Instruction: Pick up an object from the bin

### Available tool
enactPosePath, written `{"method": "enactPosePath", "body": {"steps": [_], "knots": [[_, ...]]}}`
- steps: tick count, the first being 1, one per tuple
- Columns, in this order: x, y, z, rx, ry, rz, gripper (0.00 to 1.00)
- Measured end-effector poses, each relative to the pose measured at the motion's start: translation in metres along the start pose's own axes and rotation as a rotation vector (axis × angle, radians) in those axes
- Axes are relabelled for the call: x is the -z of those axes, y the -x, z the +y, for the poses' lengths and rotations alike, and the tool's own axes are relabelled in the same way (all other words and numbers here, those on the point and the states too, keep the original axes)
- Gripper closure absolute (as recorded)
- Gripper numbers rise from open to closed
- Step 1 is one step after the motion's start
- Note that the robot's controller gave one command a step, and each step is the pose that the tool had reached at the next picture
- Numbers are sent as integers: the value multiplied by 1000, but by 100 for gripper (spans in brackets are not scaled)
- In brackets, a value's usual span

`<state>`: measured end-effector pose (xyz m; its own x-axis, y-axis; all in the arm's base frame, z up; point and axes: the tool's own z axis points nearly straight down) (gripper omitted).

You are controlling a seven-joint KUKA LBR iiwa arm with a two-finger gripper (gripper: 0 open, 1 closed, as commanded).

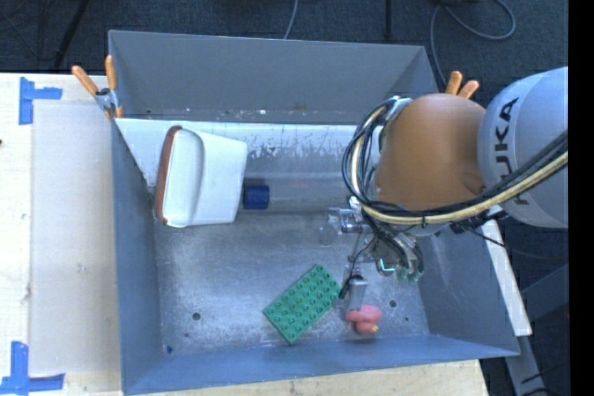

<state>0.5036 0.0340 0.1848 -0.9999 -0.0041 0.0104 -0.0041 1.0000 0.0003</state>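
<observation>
Gripper (356,286) hangs beside green studded plate (302,302), near pink lump (364,318); centre on one before committing (grip state: can't tell).

Chunky silver-grey arm (543,158) with black KUKA lettering (509,121), a big orange-brown dome cover (427,153), looped black and yellow cables (356,164), plus a small metal gripper (357,285).
</observation>
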Motion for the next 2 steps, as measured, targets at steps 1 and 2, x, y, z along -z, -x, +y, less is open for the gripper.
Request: {"method": "enactPosePath", "body": {"steps": [1, 2], "knots": [[-118, 3, 6, 383, -1, -2, 0], [-85, 3, 11, 587, -3, -11, 0]]}}
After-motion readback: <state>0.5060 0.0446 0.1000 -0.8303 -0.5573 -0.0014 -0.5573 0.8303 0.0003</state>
